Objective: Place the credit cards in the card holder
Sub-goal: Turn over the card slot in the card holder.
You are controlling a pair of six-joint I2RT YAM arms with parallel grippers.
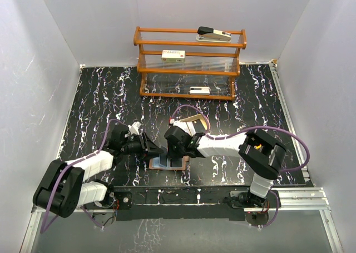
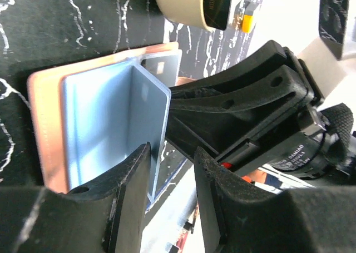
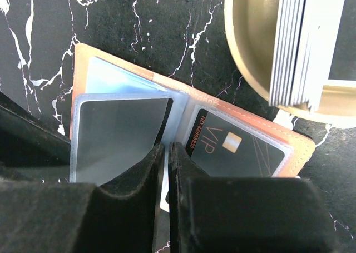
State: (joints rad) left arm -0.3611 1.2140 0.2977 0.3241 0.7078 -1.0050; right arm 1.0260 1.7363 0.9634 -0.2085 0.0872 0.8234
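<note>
Card holder (image 3: 300, 146) open, dark VIP card (image 3: 233, 147) pocketed, card stack (image 3: 289, 41) in tan tray (image 3: 250, 53); right gripper (image 3: 167, 153), low, pinches a raised pocket leaf (image 2: 149, 111), left gripper (image 2: 172, 158) narrowly parted astride it.

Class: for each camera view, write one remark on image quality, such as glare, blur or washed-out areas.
Top external: even light, sharp, white walls bright against the black table. Left wrist: the left gripper looms dark and soft at the bottom; upper right is washed out. Right wrist: glossy pockets of the card holder show pale sheen, yet the VIP card reads sharply.
</note>
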